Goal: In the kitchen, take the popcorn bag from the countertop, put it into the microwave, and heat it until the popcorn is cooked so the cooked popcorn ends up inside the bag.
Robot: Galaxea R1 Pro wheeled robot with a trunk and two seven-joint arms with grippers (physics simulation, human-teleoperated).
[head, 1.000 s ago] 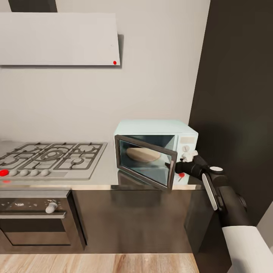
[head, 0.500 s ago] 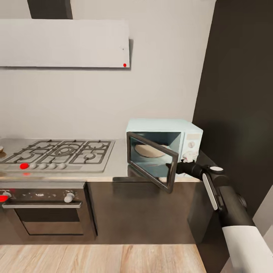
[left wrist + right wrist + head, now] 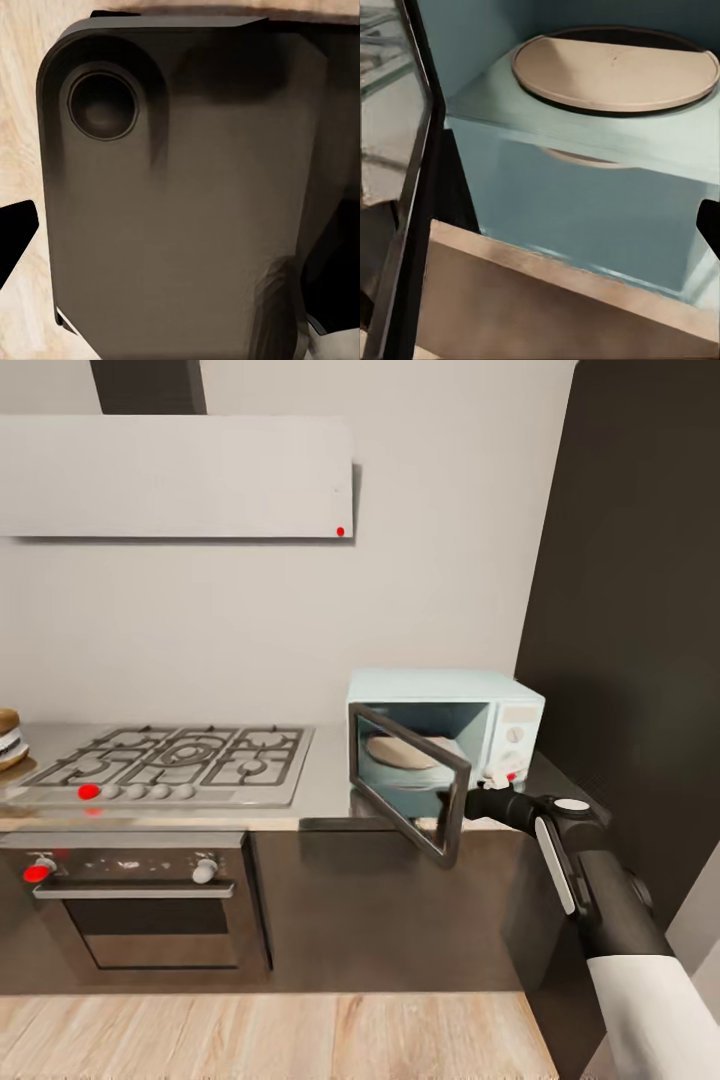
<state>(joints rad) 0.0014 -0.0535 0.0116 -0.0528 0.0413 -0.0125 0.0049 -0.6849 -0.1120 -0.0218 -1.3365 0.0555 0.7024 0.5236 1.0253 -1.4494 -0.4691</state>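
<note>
At the far left edge of the head view, something brown and white is sitting on the countertop [image 3: 320, 785]; it is cut off by the frame, so I cannot tell whether it is the popcorn bag. Moving right, the gas hob [image 3: 175, 760] is lying on the grey slab above the built-in oven [image 3: 140, 905]. Right of centre, the microwave [image 3: 480, 695] is standing on the counter with its dark glass door [image 3: 410, 780] hanging open, hinged on the left and angling out toward the lower middle of the frame. Inside, the tan turntable [image 3: 615, 71] is lying bare, with no bag on it. At the lower right, the right gripper [image 3: 478, 800] is reaching in just beside the door's free edge; its fingers are too small and dark here to say whether they are spread or pinching the door.

Judging from this, the bag-loading step is waiting: the cavity mouth is opening straight ahead of the right arm, so that arm is the nearer one for placing. The left wrist view is looking at a dark rounded panel [image 3: 180, 195] over wood floor.
</note>
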